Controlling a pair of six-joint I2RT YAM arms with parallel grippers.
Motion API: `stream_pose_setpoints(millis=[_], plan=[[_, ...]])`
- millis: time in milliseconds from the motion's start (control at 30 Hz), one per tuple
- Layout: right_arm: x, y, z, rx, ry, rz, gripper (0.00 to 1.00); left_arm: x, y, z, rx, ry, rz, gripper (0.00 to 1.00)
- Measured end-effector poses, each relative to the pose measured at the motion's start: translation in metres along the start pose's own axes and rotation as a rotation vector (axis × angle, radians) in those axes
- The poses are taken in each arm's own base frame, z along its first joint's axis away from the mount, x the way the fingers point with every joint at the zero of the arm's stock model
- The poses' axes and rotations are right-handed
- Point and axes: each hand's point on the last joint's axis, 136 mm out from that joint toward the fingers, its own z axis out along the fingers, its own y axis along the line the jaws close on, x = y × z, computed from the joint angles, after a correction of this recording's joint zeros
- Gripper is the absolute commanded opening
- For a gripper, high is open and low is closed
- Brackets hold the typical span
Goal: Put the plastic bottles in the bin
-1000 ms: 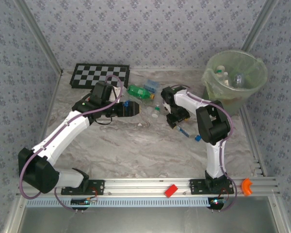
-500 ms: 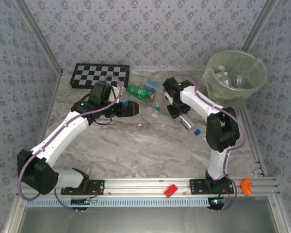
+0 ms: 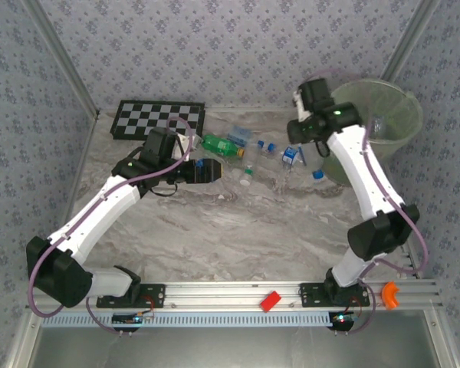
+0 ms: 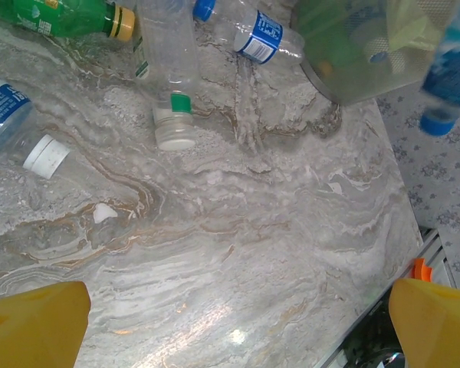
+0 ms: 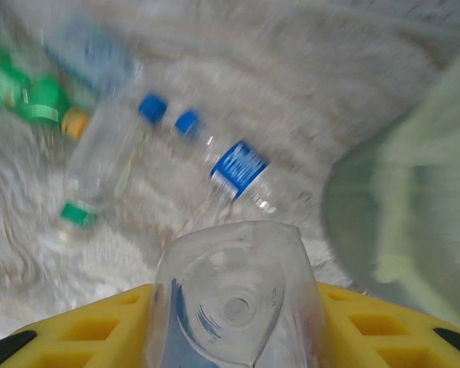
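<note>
The right gripper (image 5: pixel 234 328) clamped a clear bottle (image 5: pixel 230 287) near its base; likely light, thin-walled and slippery, best pinched gently mid-body. The left gripper (image 3: pixel 209 172) gaped empty.

Grey floral-patterned walls (image 3: pixel 238 46) enclose a marbled tabletop (image 3: pixel 230 238).

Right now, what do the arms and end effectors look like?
The left arm and right arm are white links with black joint housings, each trailing a purple cable. The left end effector has a black body and yellow fingers; the right end effector has yellow fingers with square recesses. A green light glows near the right wrist.
</note>
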Motion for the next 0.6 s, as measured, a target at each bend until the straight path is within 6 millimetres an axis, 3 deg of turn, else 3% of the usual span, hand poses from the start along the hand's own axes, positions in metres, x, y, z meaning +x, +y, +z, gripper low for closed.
stream_pose_setpoints(millis=[133,333,600], plan=[[-0.030,-0.048,-0.044,0.041,-0.175,0.145,0.47,0.000,0.000,0.000,0.000,0.000,0.000,1.00],[-0.055,-0.121,-0.095,0.152,-0.391,0.328,0.49,-0.002,-0.002,-0.003,0.006,-0.011,0.005,1.00],[-0.061,-0.195,-0.137,0.290,-0.603,0.492,0.49,-0.005,-0.006,-0.006,0.015,-0.029,0.006,1.00]])
